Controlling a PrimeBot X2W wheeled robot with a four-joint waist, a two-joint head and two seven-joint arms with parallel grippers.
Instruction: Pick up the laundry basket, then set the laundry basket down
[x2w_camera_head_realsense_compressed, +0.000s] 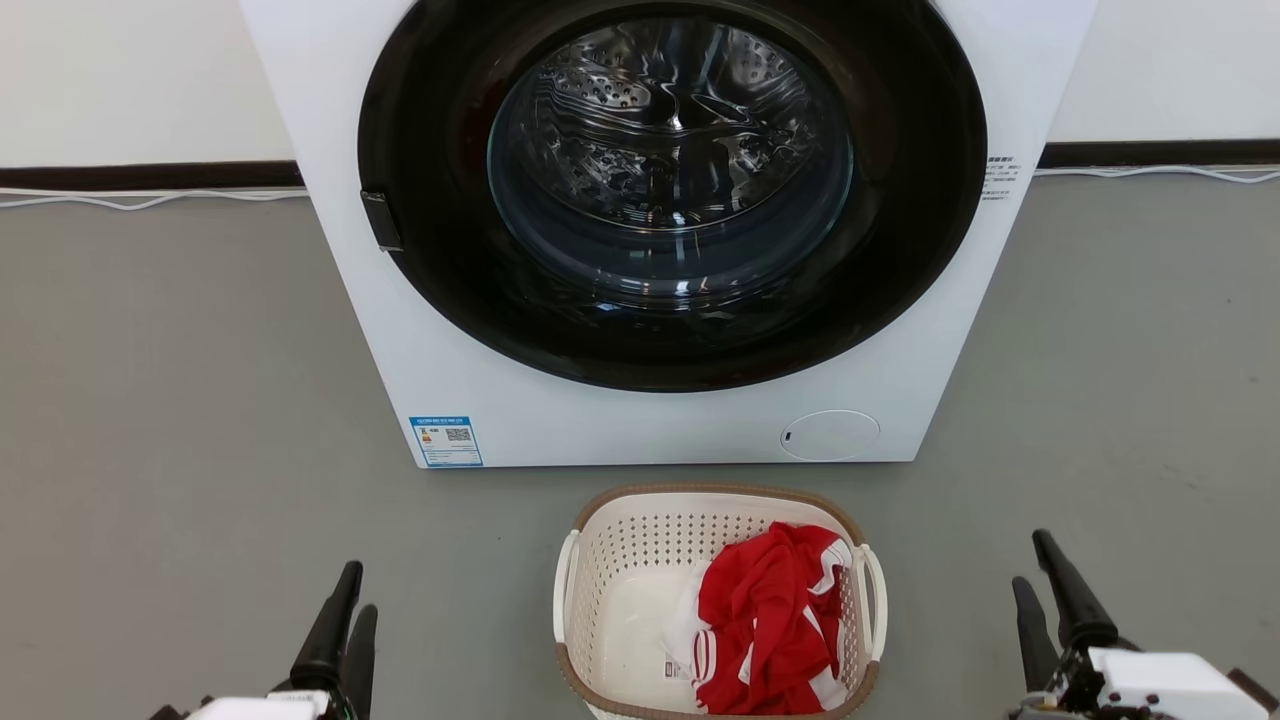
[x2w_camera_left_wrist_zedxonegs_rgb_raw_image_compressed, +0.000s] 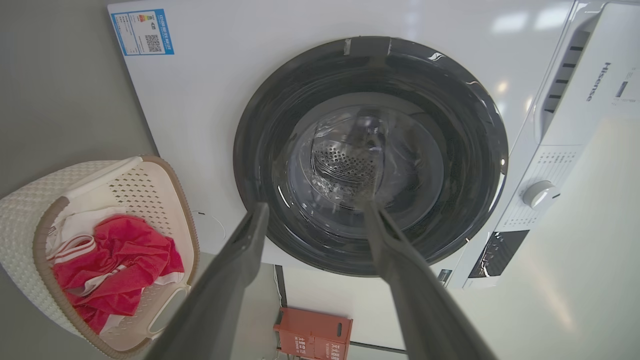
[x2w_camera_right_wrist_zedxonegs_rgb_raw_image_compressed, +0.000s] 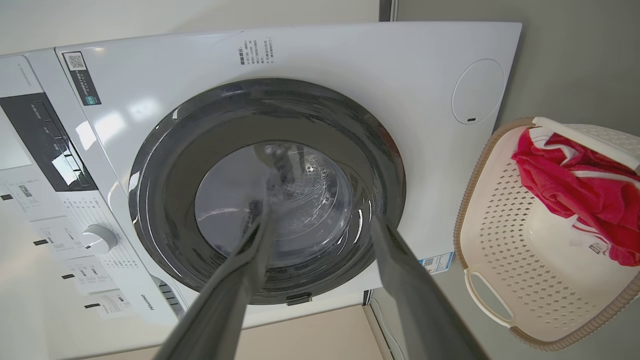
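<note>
- Grey smooth floor (x2w_camera_head_realsense_compressed: 180, 400), with a white front-loading washing machine (x2w_camera_head_realsense_compressed: 600, 430) standing on it, its round dark door shut.
- The small cream-white perforated plastic laundry basket (x2w_camera_head_realsense_compressed: 620, 560) with a brown rim sits on the floor just in front of the machine.
- A crumpled red-and-white garment (x2w_camera_head_realsense_compressed: 765, 620) lies in the basket.
- The left gripper (x2w_camera_head_realsense_compressed: 360, 590) and right gripper (x2w_camera_head_realsense_compressed: 1030, 560) flank the basket, well apart from it, with fingers spread and empty.

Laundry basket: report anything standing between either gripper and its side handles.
Nothing visible does. Bare grey floor separates the left gripper from the left handle of the laundry basket, and the right gripper from the right handle. The washing machine stands behind it.
</note>
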